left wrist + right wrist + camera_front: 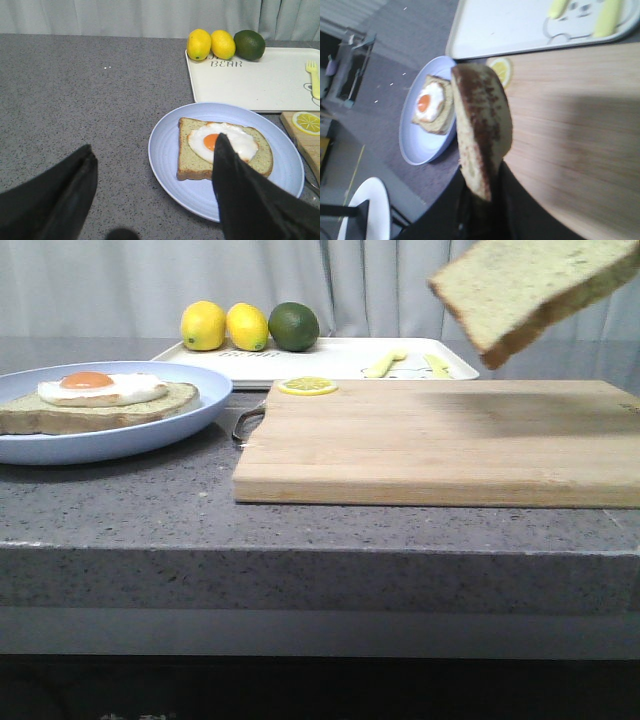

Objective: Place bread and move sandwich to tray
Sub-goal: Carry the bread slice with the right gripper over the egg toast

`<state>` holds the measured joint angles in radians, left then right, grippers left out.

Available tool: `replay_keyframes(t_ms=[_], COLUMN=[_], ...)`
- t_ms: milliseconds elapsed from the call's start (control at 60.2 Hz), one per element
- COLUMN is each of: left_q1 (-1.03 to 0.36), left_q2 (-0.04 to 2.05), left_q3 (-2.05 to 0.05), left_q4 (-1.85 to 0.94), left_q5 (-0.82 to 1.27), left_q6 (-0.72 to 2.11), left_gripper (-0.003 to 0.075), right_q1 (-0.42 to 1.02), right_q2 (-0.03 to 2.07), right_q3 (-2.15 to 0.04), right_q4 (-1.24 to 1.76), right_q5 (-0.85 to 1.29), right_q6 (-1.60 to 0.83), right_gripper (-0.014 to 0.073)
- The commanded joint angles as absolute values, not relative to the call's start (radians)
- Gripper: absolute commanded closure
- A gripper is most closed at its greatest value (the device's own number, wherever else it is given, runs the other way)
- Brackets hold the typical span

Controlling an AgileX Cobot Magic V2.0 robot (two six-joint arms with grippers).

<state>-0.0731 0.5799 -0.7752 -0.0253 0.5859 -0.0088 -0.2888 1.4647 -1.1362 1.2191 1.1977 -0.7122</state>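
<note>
Pale, brown-crusted bread [530, 292] is held tilted in the air above the far right of the wooden board [440, 445], its right corner cut off by the front view's edge. No arm is seen in that view. From the right wrist, the right gripper [482, 192] is seen clenched on the slice's lower edge, its fingers largely hidden behind the crumb. The left gripper [155, 192] is seen spread open, grasping nothing, near the blue plate [170, 160]; one finger [235, 180] covers part of the sandwich [200, 160] lying on that plate. Behind, the tray [340, 358] carries two lemons [225, 325], a lime [293, 326] and yellow cutlery [385, 364]. A lemon slice [307, 386] lies on the board's far left corner.
</note>
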Motion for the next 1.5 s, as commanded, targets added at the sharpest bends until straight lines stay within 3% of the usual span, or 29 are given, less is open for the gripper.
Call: replay_keyframes(t_ms=[0,366,598,1014,1330,1479], left_q1=[-0.073,-0.073,-0.073,-0.073,-0.073,-0.073], left_q2=[0.588,0.588,0.588,0.588,0.588,0.588], left_q3=[-0.809,-0.809,-0.809,-0.809,-0.809,-0.809], left_q4=[-0.029,-0.031,-0.035,-0.037,-0.037,-0.037], left_q5=[0.506,0.492,0.487,0.487,0.487,0.485], left_q6=[-0.015,-0.015,-0.015,-0.015,-0.015,-0.015], left_gripper=[0.0237,0.0237,0.0237,0.0237,0.0237,0.0237], right_q1=[-0.196,0.278,0.451,0.596,0.62,0.62], right_q2=[1.432,1.503,1.634,1.878,1.93,1.93], right_q3=[-1.158,-1.163,-1.251,-1.52,-1.541,-1.54], right_q4=[1.358,1.782,1.867,1.867,1.861,1.801], right_q5=[1.191,0.883,0.694,0.427,0.354,0.368], right_q6=[-0.714,-0.776,-0.826,-0.55,-0.531,-0.531], right_gripper=[0.0546,0.0546,0.0546,0.0546,0.0542,0.0433])
